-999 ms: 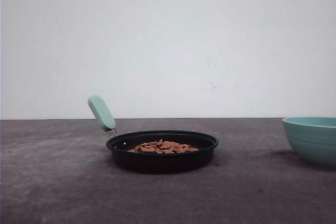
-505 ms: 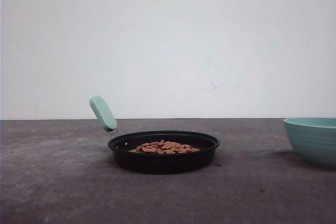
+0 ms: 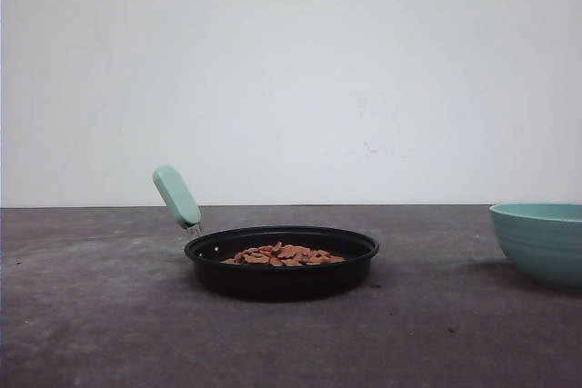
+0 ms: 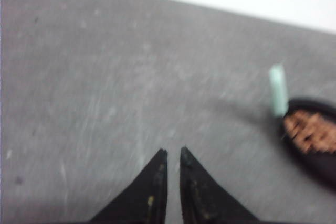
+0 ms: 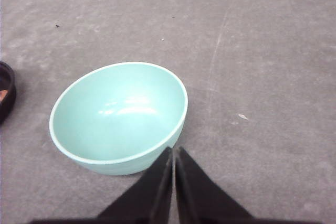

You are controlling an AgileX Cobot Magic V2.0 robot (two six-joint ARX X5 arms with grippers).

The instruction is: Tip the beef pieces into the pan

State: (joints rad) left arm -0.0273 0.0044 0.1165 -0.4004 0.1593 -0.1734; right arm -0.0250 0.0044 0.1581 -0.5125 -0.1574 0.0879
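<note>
Two black wedge-tipped grippers: left gripper nearly pressed together, nothing between tips, over bare table; right gripper pressed together beside smooth teal bowl. Table grey, matte, scuffed. Mid-table: shallow round black pan, rounded mint handle angled up. Beef pieces, flat reddish-brown chunks, heaped low inside pan. Beyond: plain white wall.

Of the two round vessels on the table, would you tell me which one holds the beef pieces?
The black pan with the mint-green handle holds the beef pieces; the teal bowl is empty inside.
</note>
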